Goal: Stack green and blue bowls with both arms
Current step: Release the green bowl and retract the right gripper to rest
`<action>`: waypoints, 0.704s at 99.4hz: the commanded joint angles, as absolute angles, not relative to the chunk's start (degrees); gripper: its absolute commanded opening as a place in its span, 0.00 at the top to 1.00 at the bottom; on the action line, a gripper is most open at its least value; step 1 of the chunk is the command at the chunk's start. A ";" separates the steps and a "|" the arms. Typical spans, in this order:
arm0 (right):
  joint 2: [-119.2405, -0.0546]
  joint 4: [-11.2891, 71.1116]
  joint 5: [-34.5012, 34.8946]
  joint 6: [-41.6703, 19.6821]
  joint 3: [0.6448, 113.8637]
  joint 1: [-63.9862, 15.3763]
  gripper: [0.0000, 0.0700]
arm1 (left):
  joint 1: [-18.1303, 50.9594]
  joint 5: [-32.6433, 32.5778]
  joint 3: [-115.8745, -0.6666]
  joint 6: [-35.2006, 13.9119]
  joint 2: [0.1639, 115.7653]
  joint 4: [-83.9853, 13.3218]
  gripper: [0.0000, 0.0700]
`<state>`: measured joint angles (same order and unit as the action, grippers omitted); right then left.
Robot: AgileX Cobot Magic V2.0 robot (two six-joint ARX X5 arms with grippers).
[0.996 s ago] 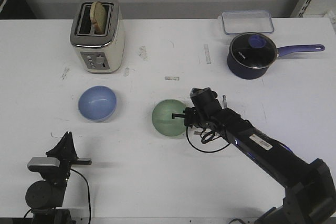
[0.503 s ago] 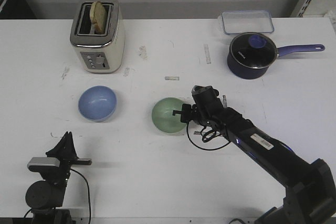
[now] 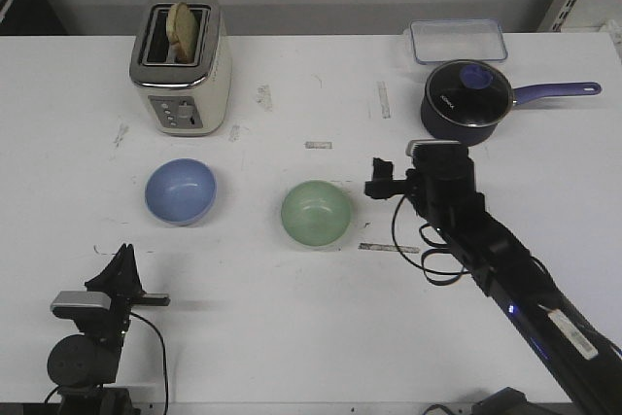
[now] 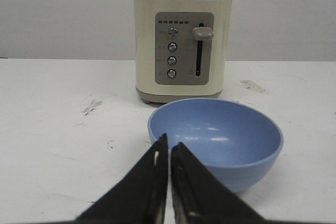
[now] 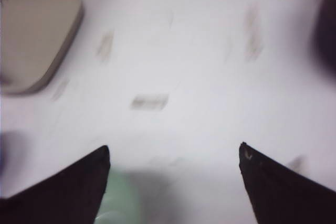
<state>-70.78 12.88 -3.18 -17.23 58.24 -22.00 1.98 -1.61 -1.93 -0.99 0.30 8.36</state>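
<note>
The pale green bowl (image 3: 317,214) sits upright on the white table, near the middle. The light blue bowl (image 3: 180,191) sits to its left, in front of the toaster. My right gripper (image 3: 377,183) is open and empty, a short way right of the green bowl and apart from it. In the blurred right wrist view its fingers (image 5: 174,149) stand wide apart, with a bit of the green bowl (image 5: 118,203) by one finger. My left gripper (image 3: 123,258) is low at the front left, shut and empty (image 4: 169,141), pointing at the blue bowl (image 4: 215,140) just ahead of it.
A cream toaster (image 3: 181,60) with a slice of bread stands at the back left, behind the blue bowl (image 4: 182,45). A dark blue lidded saucepan (image 3: 466,99) and a clear plastic box (image 3: 457,41) stand at the back right. The right arm's loose cable (image 3: 428,250) hangs over the table.
My right gripper has drawn away from the green bowl's right rim, moving right and back. The green bowl stays on the table in about the same place. The left arm has not moved.
</note>
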 commanded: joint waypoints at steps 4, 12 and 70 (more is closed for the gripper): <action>-66.32 5.91 -3.46 -5.54 52.73 -19.59 0.63 | 1.87 -1.72 -0.78 -0.84 0.19 9.06 1.00; -61.91 -0.36 -3.46 -2.37 46.94 -17.37 0.78 | 1.87 -1.72 -0.78 -0.84 0.19 9.06 1.00; -29.41 -9.89 -3.07 0.91 19.38 -5.82 1.00 | 1.87 -1.72 -0.78 -0.84 0.19 9.06 1.00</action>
<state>-31.88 -9.48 -3.14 0.25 20.29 -5.89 1.98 -1.61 -1.93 -0.97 0.30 8.36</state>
